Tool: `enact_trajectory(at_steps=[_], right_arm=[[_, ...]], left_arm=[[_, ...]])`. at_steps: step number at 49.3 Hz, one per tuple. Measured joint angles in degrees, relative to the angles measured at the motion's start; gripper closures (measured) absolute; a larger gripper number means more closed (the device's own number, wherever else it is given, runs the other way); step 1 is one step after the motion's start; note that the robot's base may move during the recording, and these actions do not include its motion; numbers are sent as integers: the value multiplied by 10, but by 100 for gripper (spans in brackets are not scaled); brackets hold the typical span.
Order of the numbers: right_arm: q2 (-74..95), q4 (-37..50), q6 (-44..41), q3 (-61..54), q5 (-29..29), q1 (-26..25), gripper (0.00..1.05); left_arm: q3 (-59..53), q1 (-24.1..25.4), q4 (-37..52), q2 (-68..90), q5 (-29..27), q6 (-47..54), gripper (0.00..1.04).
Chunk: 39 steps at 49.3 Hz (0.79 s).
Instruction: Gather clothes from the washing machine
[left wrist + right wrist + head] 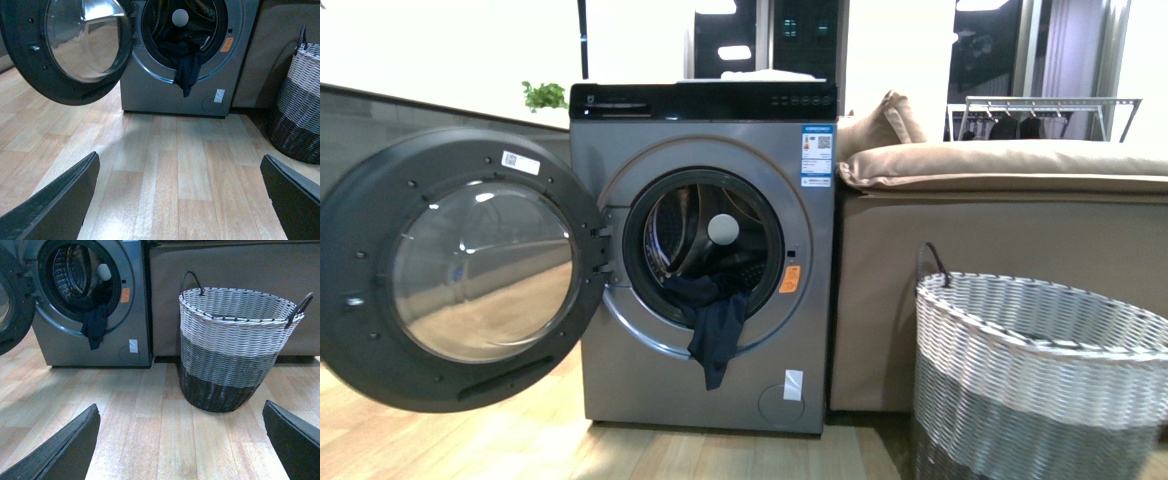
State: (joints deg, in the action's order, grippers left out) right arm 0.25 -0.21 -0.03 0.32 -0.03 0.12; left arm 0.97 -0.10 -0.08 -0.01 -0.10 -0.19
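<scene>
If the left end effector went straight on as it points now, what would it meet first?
Probably the dark clothes hanging from the washing machine; only bare floor shows before them. Depth is unclear.

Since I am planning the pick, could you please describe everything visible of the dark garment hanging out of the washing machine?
The dark navy, almost black fabric garment is plain, soft and limp, bunched and creased. Its upper part lies inside the perforated steel drum of the silver-grey front-loading washing machine; the rest drapes over the lower rim of the round opening and hangs down the front panel, narrowing to a tip above the wooden floor. Only the machine appears to touch it.
</scene>
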Motion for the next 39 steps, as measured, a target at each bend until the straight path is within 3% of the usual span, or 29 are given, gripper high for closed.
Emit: enact_trajectory(at_steps=[39], right_arm=[[0, 0, 0, 0, 2, 0, 8]], left_arm=[[0, 0, 0, 0, 0, 0, 7]])
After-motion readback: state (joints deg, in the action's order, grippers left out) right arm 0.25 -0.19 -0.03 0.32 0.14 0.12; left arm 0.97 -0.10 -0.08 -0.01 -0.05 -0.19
